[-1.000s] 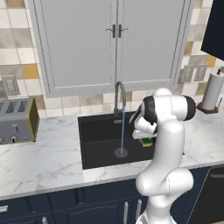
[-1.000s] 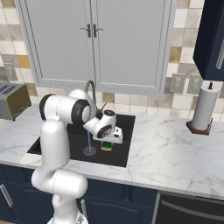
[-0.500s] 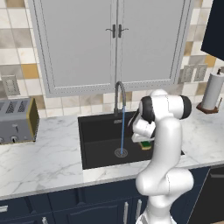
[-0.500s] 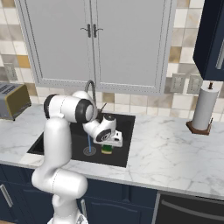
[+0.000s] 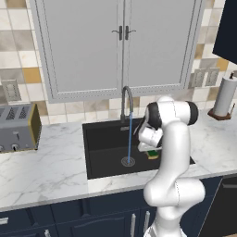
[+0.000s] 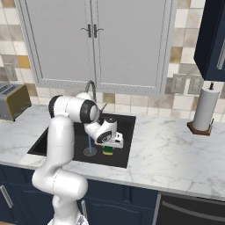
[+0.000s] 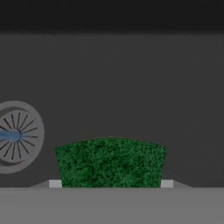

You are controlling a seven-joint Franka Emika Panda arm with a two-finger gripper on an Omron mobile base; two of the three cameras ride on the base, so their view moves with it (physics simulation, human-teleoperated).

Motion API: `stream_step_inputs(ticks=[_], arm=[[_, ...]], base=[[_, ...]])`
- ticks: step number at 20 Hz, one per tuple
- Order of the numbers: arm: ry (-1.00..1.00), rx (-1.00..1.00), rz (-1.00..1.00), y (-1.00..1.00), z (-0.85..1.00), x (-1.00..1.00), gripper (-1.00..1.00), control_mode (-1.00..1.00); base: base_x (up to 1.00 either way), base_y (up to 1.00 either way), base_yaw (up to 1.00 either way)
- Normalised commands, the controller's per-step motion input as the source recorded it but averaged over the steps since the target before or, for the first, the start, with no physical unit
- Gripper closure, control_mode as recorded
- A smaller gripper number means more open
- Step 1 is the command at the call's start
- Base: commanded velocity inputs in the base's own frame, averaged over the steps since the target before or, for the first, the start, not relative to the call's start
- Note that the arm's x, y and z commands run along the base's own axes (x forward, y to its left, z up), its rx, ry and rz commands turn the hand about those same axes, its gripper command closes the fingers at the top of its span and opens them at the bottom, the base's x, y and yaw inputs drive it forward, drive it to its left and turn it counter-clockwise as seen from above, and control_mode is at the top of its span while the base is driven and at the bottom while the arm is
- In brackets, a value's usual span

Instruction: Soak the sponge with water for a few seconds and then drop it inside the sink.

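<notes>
One sink (image 5: 104,139), one faucet (image 5: 126,99), one water (image 5: 129,139) stream, one sponge (image 5: 152,154), one toaster (image 5: 18,127), one paper towel roll (image 5: 225,96) in left base view. Sink is black, set in white marble counter (image 5: 46,169). Water falls straight from the faucet tip to the round drain (image 5: 128,161). Sponge shows yellow with green edge, tucked under the arm's hand, right of the stream, apart from it, over the basin. Claw (image 5: 151,149) hard to see here, covered by the white hand. Toaster at far left on counter, towel roll far right. Two cabinet doors (image 5: 120,44) above.

Right base view: same counts, one each. Claw (image 6: 110,148) points down into the sink (image 6: 123,125), sponge (image 6: 108,151) right at its tip, yellow with green, held above the basin floor. Water (image 6: 89,145) is just left of the sponge, not touching. Toaster (image 6: 13,99) left, paper towel roll (image 6: 204,110) right on counter (image 6: 176,156).

Hand view: one sponge (image 7: 111,162), green scouring face toward the camera, pinched between the two fingertips (image 7: 55,183), so claw (image 7: 110,184) is clamped on the sponge. One drain (image 7: 17,136) off to the left with water (image 7: 9,136) hitting its centre, well clear of the sponge. Dark sink (image 7: 131,78) floor behind.
</notes>
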Motion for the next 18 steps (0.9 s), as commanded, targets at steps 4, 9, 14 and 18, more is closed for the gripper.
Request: stream_step_inputs(ticks=[4,9,14,18], arm=[[-0.01,0.0,0.0,0.0,-0.2,0.15,1.0,-1.0],[0.0,0.0,0.0,0.0,-0.25,0.0,1.0,-1.0],[0.0,0.0,0.0,0.0,-0.09,0.0,1.0,-1.0],[0.0,0.0,0.0,0.0,0.0,0.0,1.0,-1.0]], base=[[0.0,0.0,0.0],[0.0,0.0,0.0],[0.0,0.0,0.0],[0.0,0.0,0.0]])
